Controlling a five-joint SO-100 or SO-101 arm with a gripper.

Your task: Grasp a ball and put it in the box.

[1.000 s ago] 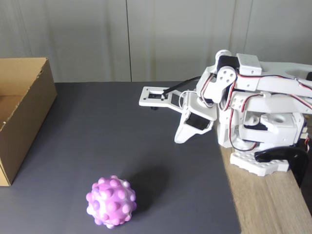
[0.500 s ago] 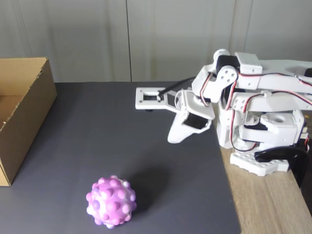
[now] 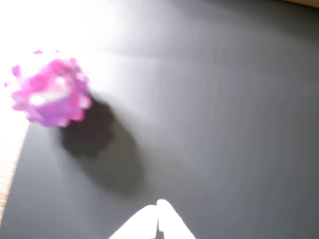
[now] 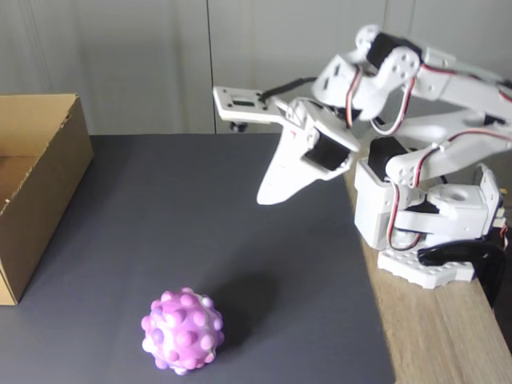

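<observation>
One bumpy pink and purple ball [image 4: 182, 331] sits near us on the dark mat [image 4: 240, 240], left of centre, well apart from the cardboard box [image 4: 36, 180] at the far left edge. We see the white arm [image 4: 416, 160] has lifted and stretched out from its folded pose a second ago, its gripper [image 4: 268, 196] clenched with nothing in it, hanging above the mat. We judge the reach toward the ball has only begun.
</observation>
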